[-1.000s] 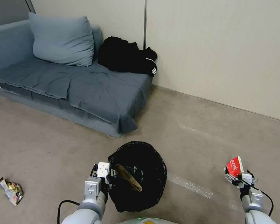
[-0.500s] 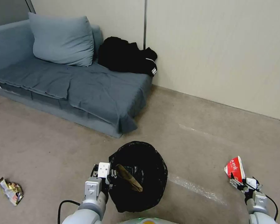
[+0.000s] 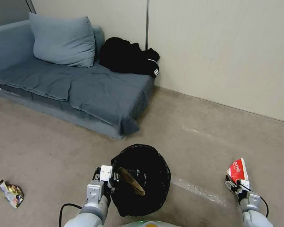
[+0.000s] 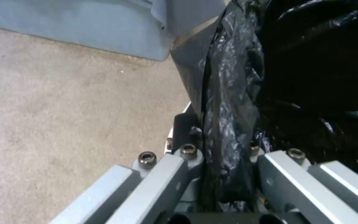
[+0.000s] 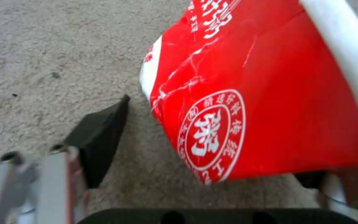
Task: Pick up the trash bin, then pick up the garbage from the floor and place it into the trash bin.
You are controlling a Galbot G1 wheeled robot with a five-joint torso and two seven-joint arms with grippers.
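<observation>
The trash bin (image 3: 162,167), lined with a crinkled black bag (image 4: 228,102), is near the head view's bottom centre. A brown paper piece (image 3: 131,184) lies inside it. My left gripper (image 3: 111,179) is shut on the bin's left rim, and the bag is pinched between its fingers (image 4: 187,161). Of the garbage, a red crumpled packet (image 3: 237,170) lies on the floor at the right. My right gripper (image 3: 235,185) stands open just in front of it. One black pad (image 5: 100,140) stays apart from the packet (image 5: 262,102), and the other is partly hidden behind it. A gold wrapper (image 3: 11,193) lies far left.
A grey-blue sofa (image 3: 85,91) with a pillow (image 3: 63,41) and a black clothing heap (image 3: 129,56) stands at the back left against the wall (image 3: 227,53). A shiny tape strip (image 3: 195,189) crosses the bare carpet between bin and packet.
My right gripper has moved down to the floor and a little left. The red packet kept its place. The left gripper still holds the bin, barely shifted.
</observation>
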